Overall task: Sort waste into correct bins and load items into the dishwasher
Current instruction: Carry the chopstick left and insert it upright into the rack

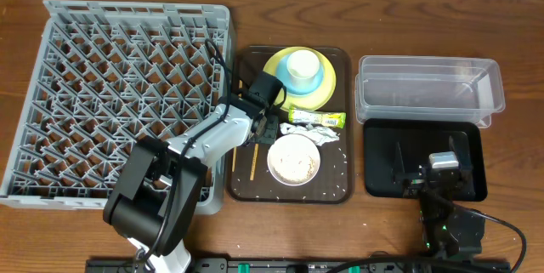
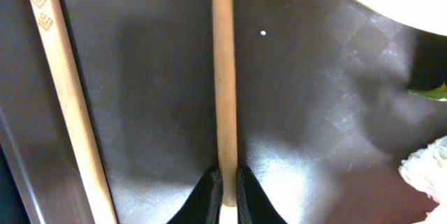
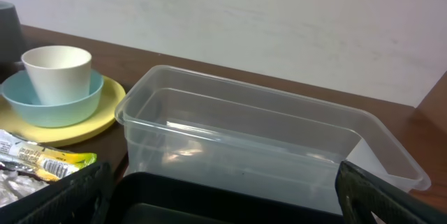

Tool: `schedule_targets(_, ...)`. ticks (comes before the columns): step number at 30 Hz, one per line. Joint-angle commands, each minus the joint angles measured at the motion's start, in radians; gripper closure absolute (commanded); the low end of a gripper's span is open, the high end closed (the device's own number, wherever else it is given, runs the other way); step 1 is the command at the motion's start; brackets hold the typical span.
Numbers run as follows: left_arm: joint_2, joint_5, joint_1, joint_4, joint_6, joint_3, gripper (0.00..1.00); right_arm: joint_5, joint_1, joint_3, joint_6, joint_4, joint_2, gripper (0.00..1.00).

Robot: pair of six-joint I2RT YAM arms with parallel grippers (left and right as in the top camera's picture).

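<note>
My left gripper (image 2: pixel 225 182) is shut on one wooden chopstick (image 2: pixel 225 77) lying on the brown tray (image 2: pixel 154 112); a second chopstick (image 2: pixel 66 98) lies to its left. From overhead, that gripper (image 1: pixel 263 127) sits low over the tray beside the chopsticks (image 1: pixel 253 161). A white bowl (image 1: pixel 294 159) holds rice grains. The green-and-yellow wrapper (image 1: pixel 319 120) and crumpled paper (image 1: pixel 326 137) lie next to it. A white cup (image 1: pixel 302 65) stands in a blue bowl (image 1: pixel 299 82) on the yellow plate (image 1: pixel 330 90). My right gripper (image 1: pixel 429 171) hangs open over the black tray (image 1: pixel 382 137).
The grey dish rack (image 1: pixel 119 94) fills the left of the table, touching the brown tray (image 1: pixel 340 184). The clear tub (image 1: pixel 429 90) stands behind the black tray. Loose rice grains dot the brown tray's floor. In the right wrist view the clear tub (image 3: pixel 265 133) is straight ahead.
</note>
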Motion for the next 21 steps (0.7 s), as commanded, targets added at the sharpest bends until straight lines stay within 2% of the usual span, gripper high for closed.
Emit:
schedule_targets(1,0.054,0.021,-0.001,-0.019,0.006,-0.018,0.92,-0.001,0.006,-0.002,-0.011,-0.004,-0.005,0.01)
schedule_targets(8,0.034,-0.003,0.0,-0.02,0.006,-0.002,0.92,-0.001,0.006,-0.002,-0.011,-0.004,-0.005,0.01)
schedule_targets(12,-0.053,-0.095,-0.001,-0.049,-0.006,0.012,0.93,-0.001,0.006,-0.002,-0.011,-0.005,-0.005,0.01)
schedule_targets(21,-0.309,-0.199,0.0,-0.109,-0.021,0.012,0.92,-0.001,0.006,-0.002,-0.011,-0.005,-0.005,0.01)
